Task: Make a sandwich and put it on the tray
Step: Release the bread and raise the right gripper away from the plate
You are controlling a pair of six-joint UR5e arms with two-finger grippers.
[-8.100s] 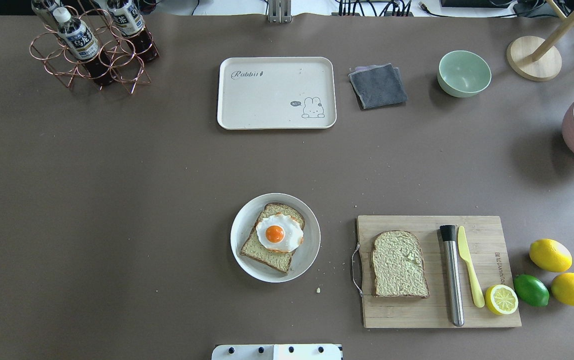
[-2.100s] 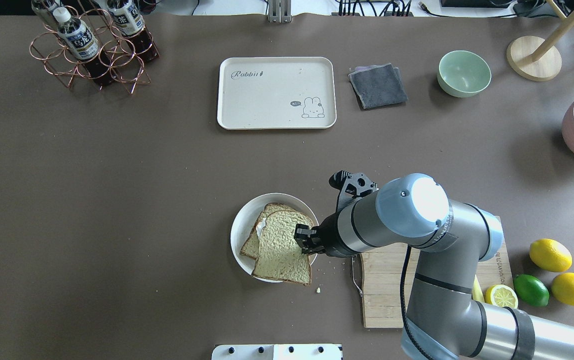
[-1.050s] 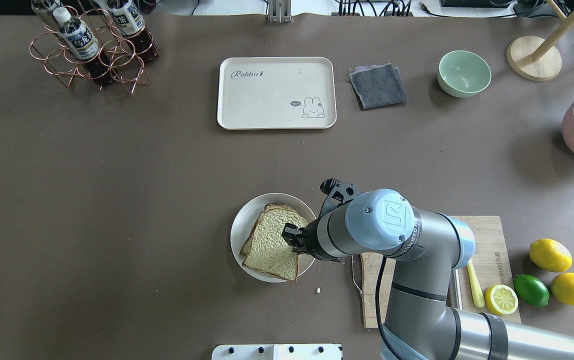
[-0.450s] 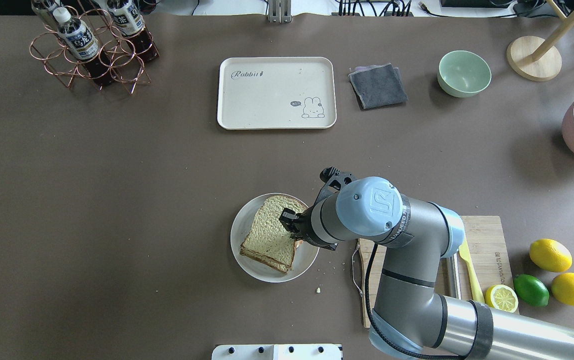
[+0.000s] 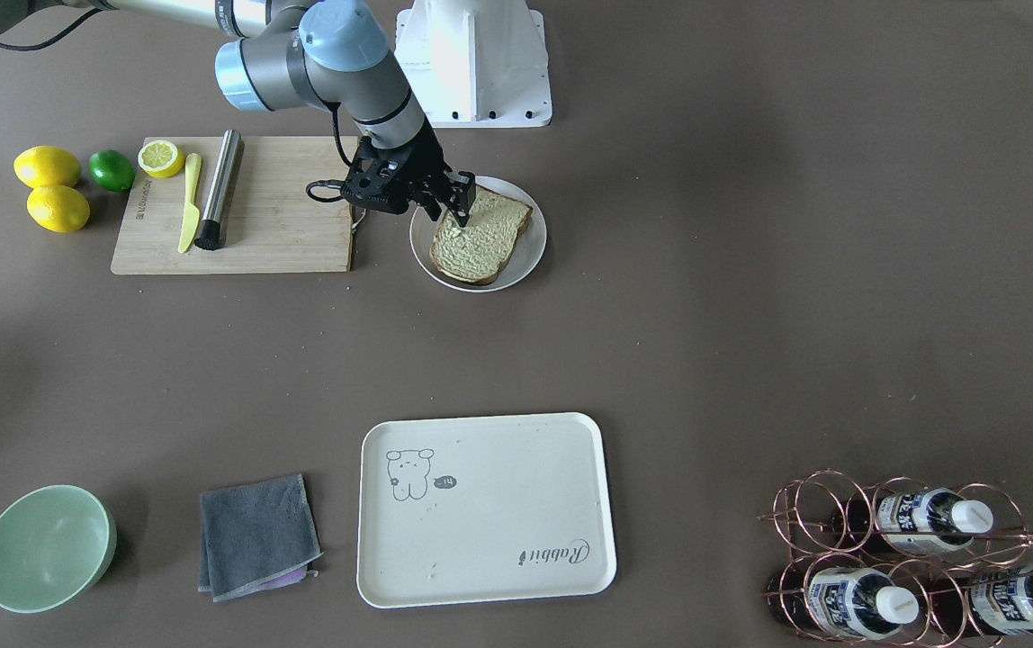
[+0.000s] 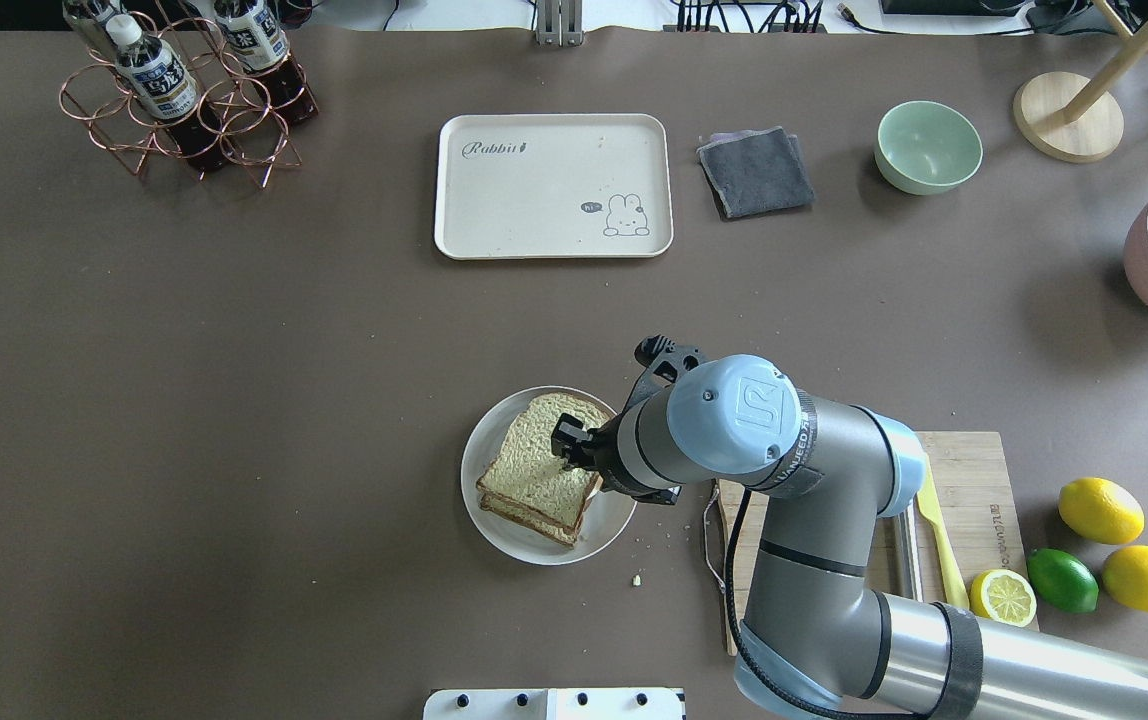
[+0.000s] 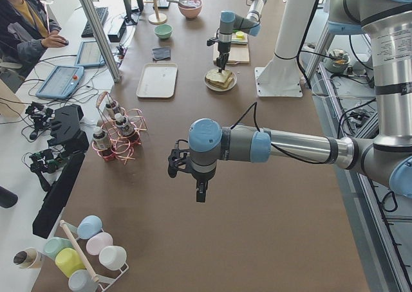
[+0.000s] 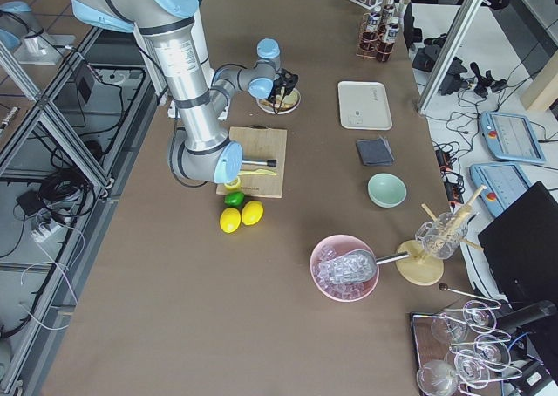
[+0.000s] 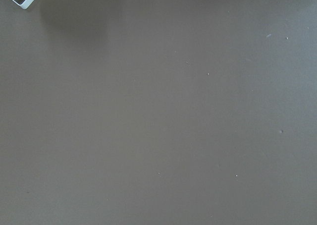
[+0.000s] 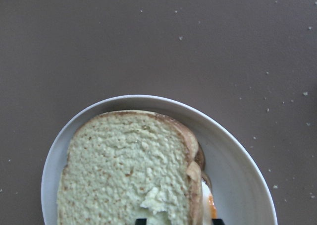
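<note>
On the plate (image 6: 482,445), low middle of the overhead view, our sandwich (image 6: 534,465) is built. Our right claw (image 6: 566,452) stands slightly open over its edge. Moving it to the tray (image 6: 534,200), upper middle, is left.

Passage, plate to tray: a broad band of bare table (image 6: 334,330) is left between the white plate (image 6: 486,450) and the tray (image 6: 552,186).
Above the plate: the space is taken up by the right gripper (image 6: 568,450) and its arm, which is brought in from the cutting board (image 6: 969,455) side.
Tray flanks: a grey cloth (image 6: 756,171) is laid just beside it on the robot's right, with a green bowl (image 6: 928,146) beyond. A wire bottle rack (image 6: 184,130) is set well apart on the left.
</note>
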